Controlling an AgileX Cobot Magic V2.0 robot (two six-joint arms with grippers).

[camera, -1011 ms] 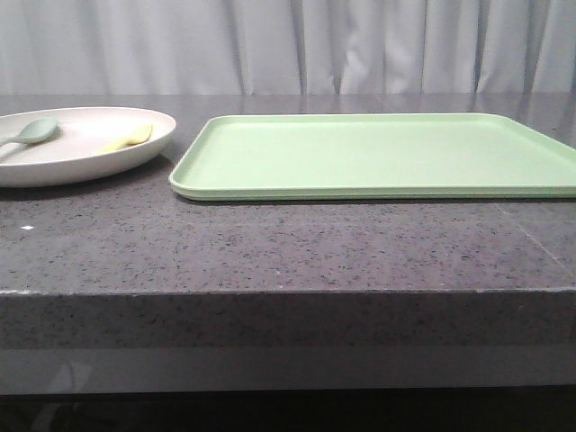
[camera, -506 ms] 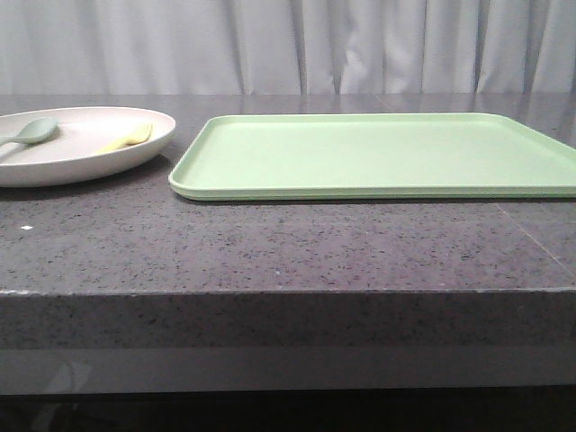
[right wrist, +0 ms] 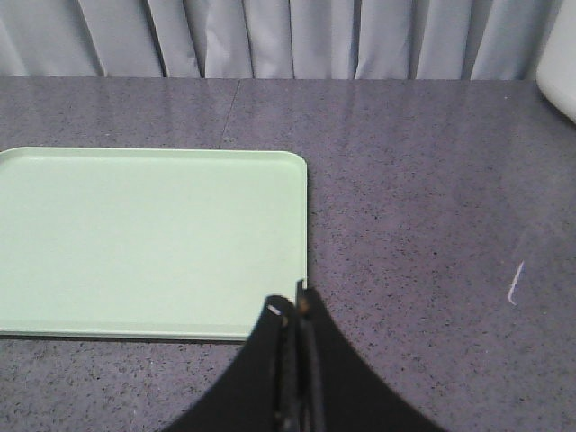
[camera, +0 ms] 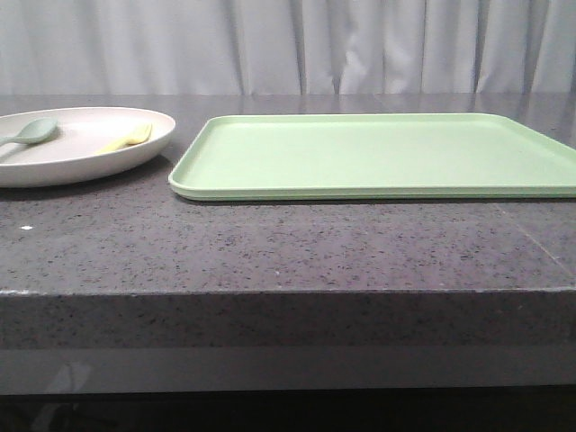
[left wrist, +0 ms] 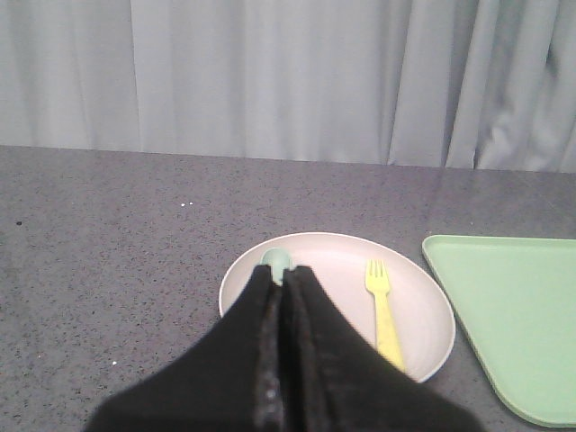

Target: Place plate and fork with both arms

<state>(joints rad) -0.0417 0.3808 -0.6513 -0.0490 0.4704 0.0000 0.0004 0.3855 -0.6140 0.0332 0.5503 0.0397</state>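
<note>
The cream plate (camera: 76, 144) rests on the dark stone table at the far left, just left of the tray. On it lie the pale-yellow fork (camera: 128, 139) and a grey-green spoon (camera: 31, 132). In the left wrist view the plate (left wrist: 418, 310) shows the fork (left wrist: 382, 310) beside the spoon's bowl (left wrist: 276, 262). My left gripper (left wrist: 285, 272) is shut with nothing in it, above the plate's near side, its tips over the spoon. My right gripper (right wrist: 294, 304) is shut and empty over the tray's near right corner. Neither gripper shows in the front view.
A large light-green tray (camera: 378, 155) lies across the middle and right of the table (camera: 288, 247), also seen as the tray (right wrist: 148, 238) in the right wrist view. Grey curtains hang behind. A pale object (right wrist: 560, 56) sits at the far right edge.
</note>
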